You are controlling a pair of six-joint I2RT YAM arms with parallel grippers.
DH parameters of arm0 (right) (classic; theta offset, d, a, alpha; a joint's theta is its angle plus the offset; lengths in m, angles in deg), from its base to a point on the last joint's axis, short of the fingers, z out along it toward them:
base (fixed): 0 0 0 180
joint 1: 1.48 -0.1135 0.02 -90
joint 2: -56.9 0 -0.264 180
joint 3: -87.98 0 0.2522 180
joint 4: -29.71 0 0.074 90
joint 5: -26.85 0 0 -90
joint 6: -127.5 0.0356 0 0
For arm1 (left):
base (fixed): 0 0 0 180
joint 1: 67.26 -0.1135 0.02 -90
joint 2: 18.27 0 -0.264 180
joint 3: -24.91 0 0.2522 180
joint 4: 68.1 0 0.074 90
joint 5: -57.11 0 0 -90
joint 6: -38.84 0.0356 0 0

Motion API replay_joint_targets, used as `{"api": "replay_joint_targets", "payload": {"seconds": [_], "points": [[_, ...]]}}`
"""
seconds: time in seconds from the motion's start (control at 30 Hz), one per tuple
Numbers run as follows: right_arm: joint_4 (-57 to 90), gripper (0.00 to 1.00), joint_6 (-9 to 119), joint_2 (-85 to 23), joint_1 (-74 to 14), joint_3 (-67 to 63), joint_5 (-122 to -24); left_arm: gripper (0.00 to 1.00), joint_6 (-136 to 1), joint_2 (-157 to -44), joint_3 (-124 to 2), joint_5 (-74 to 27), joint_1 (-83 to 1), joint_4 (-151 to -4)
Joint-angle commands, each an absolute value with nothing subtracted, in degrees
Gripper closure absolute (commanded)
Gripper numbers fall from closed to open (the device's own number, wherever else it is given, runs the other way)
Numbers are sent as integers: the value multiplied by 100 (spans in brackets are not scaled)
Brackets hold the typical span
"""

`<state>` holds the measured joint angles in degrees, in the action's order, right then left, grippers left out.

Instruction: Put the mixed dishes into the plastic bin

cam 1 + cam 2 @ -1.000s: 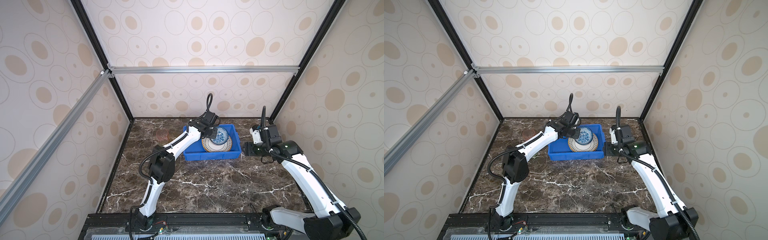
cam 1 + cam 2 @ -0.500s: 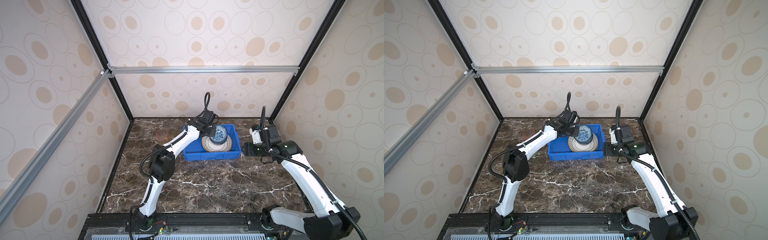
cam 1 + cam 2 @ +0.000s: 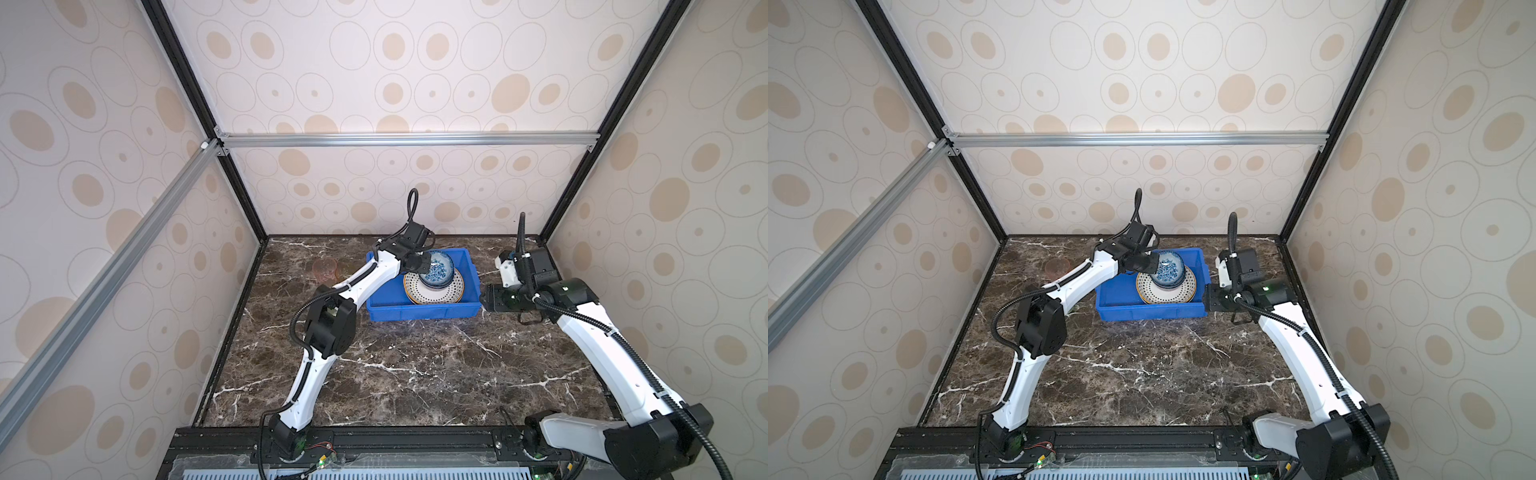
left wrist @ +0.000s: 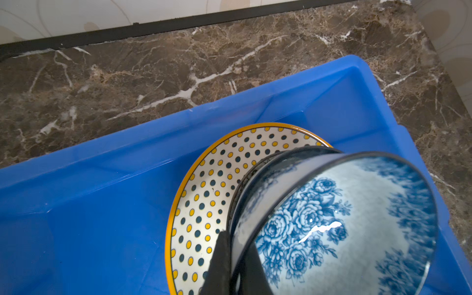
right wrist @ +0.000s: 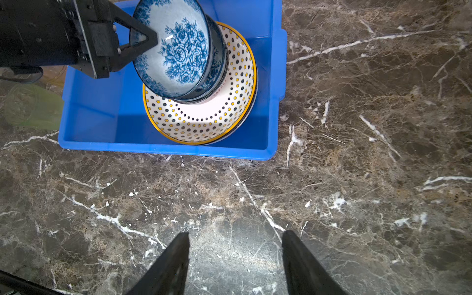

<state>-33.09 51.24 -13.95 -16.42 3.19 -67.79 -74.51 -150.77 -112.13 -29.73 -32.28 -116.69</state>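
Observation:
The plastic bin is a blue tray at the back of the marble table. A dotted yellow-rimmed plate lies in it, with a dark-rimmed bowl on top. My left gripper is shut on the rim of a blue-white floral bowl. The bowl is tilted over the dark-rimmed bowl. My right gripper is open with nothing between its fingers, above the table right of the bin.
A pink tumbler stands on the table left of the bin. A green tumbler lies near the bin's left end. Patterned walls close in the back and both sides.
The left gripper has shifted slightly left with the floral bowl still in its grip. The right arm has moved slightly left.

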Motion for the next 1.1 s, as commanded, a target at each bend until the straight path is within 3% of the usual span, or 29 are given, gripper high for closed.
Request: {"api": "replay_joint_targets", "payload": {"seconds": [0.0, 0.47, 1.07], "points": [[-3253, 39, 5133, -1480, -1628, 242, -6864, 100, -7516, -15082, -11585, -2890, -3296, -11473], [-3177, 39, 5138, -1513, -1626, 330, -6887, 100, -7647, -15194, -11581, -2718, -3300, -11428], [-3212, 39, 5140, -1303, -1632, 456, -6833, 88, -7808, -15143, -11394, -2621, -3281, -11434]]}}
